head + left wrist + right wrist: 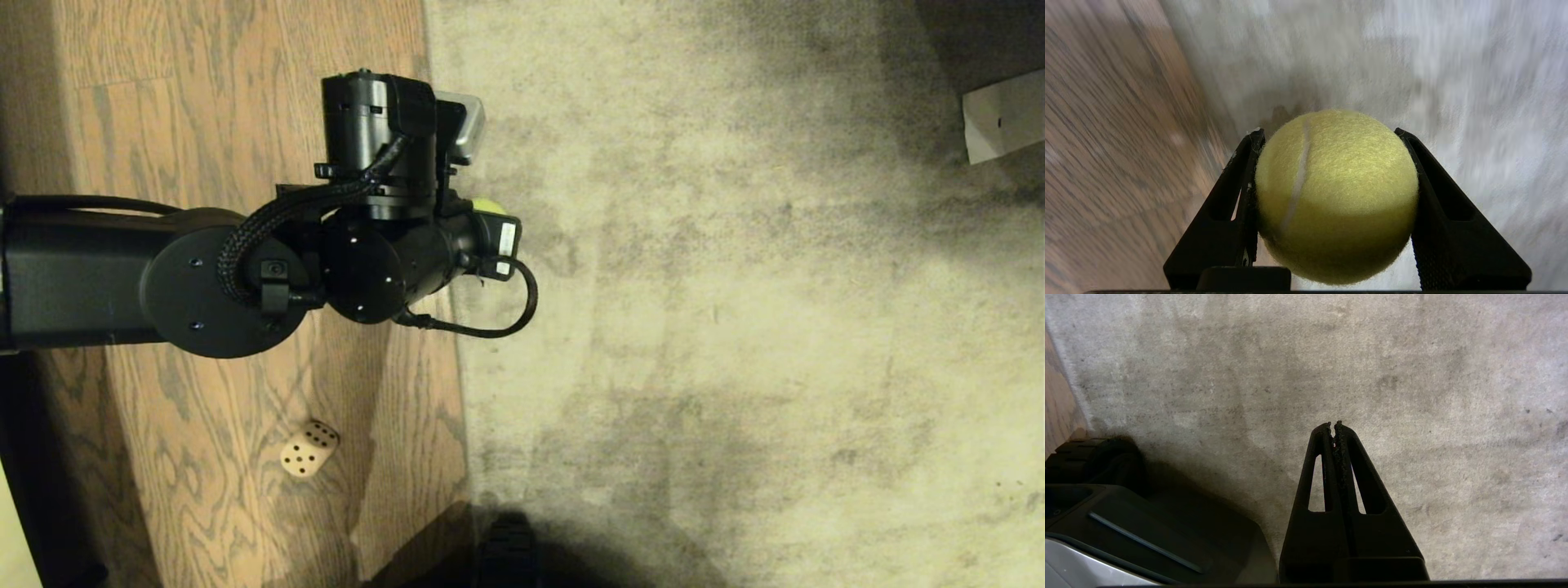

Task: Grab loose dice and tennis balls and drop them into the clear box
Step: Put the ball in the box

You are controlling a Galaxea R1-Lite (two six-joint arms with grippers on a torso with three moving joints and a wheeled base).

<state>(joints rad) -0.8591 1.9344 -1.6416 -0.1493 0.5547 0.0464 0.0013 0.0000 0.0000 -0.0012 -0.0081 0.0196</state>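
The left gripper (1331,134) holds a tennis ball (1336,196) between its two black fingers (1237,192), which press on opposite sides of the ball. In the left wrist view the ball hangs clear of the ground, over the line where the wood floor (1106,163) meets the pale carpet (1453,81). In the head view the left arm (204,282) reaches in from the left edge, and only a sliver of the ball (483,205) shows past the wrist, just on the carpet side of that same line.

A tan die (309,448) with dark pips lies on the wood floor (204,122), close to the carpet's edge and nearer the robot than the arm, well apart from the held ball. The clear box cannot be seen in any view. A pale flat piece (1002,122) sits at the far right edge of the carpet (735,327).

The right gripper (1333,425) hangs over bare carpet (1433,375), its fingers pressed together with nothing between them, beside the robot's dark base (1147,535).
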